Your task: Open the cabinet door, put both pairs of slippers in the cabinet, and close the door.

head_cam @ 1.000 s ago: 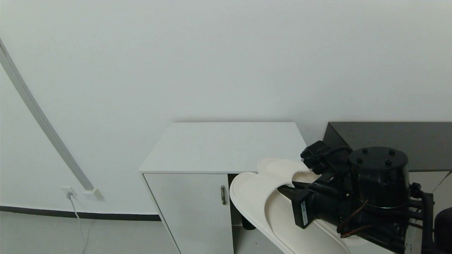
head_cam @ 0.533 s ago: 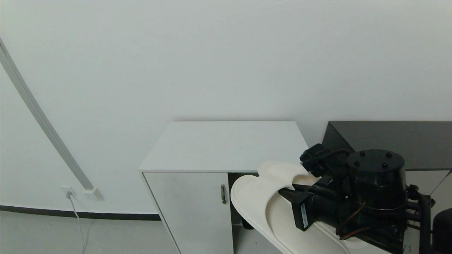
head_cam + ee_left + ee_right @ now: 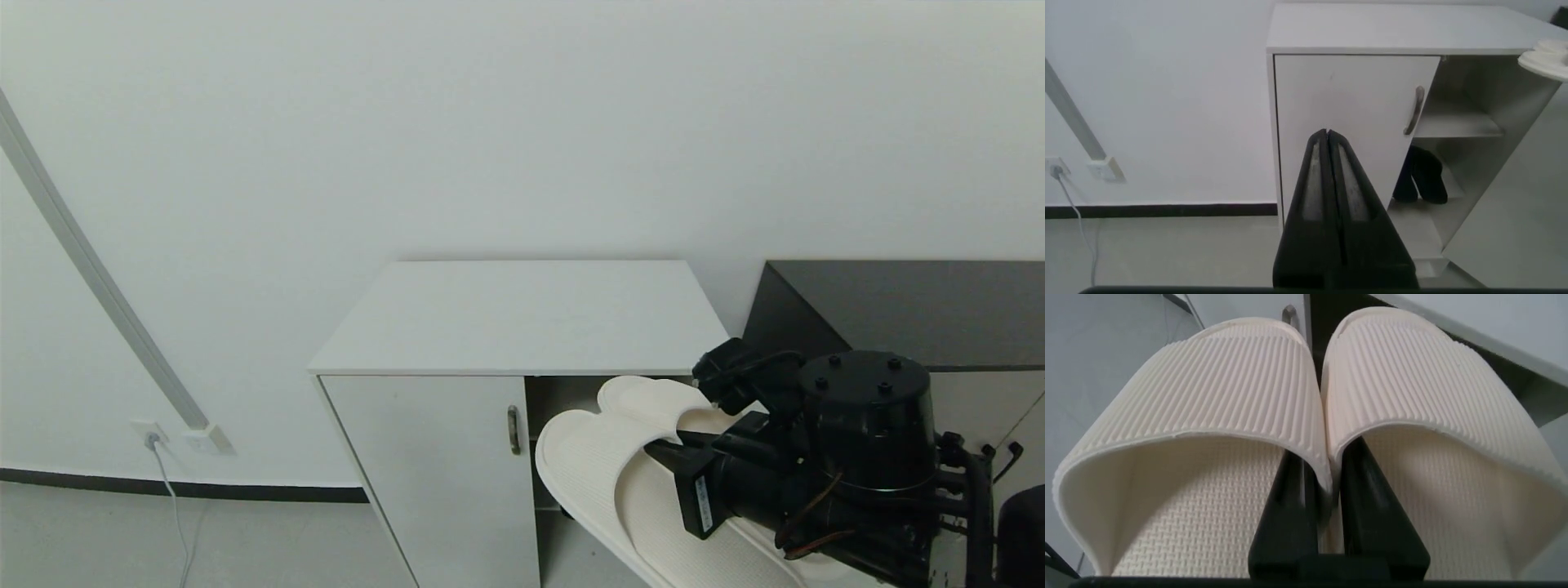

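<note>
Nearest is the right gripper (image 3: 1327,469), its two black fingers slid in under the straps of the cream slippers (image 3: 1233,400) and clamped on the inner strap walls, where the two meet. That one pinch carries both slippers side by side, toes forward and raised, likely so the pair goes in as a unit. In the head view they hang just in front of the cabinet (image 3: 522,314), at its right front edge, level with the open right half. The heels are cut off and the arm covers much of the right-hand slipper.

The left gripper (image 3: 1328,143) is pressed closed on nothing and held back from the cabinet's front, aimed at the shut left door (image 3: 1355,139), probably to keep out of the way.

Farther in, a dark pair of slippers (image 3: 1421,175) stands on the lower shelf, so by my reading the cream pair is the last to go. The right door leaf is hard to make out; I cannot tell how far it is swung
</note>
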You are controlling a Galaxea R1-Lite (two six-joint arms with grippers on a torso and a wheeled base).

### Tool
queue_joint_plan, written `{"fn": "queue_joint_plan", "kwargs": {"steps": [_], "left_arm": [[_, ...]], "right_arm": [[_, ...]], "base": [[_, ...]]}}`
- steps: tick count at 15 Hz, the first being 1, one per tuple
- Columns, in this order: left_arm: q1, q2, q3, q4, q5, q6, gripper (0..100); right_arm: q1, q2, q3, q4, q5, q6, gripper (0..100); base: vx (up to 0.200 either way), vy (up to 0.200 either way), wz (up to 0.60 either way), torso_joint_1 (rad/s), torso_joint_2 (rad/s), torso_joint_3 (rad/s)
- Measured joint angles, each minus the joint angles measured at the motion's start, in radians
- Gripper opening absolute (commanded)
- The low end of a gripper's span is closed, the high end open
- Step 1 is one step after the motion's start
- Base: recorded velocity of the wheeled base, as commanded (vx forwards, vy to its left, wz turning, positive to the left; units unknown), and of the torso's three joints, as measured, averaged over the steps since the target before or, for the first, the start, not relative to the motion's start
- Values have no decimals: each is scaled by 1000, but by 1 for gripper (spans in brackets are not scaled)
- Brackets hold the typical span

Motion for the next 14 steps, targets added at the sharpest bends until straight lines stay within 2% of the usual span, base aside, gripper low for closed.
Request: {"fn": "queue_joint_plan", "kwargs": {"steps": [14], "left_arm": [[-1, 0, 0, 0, -1, 0, 0]], "right_arm": [[5, 8, 13, -12, -1, -12, 0]], "base": [[0, 0, 0, -208, 529, 314]]}}
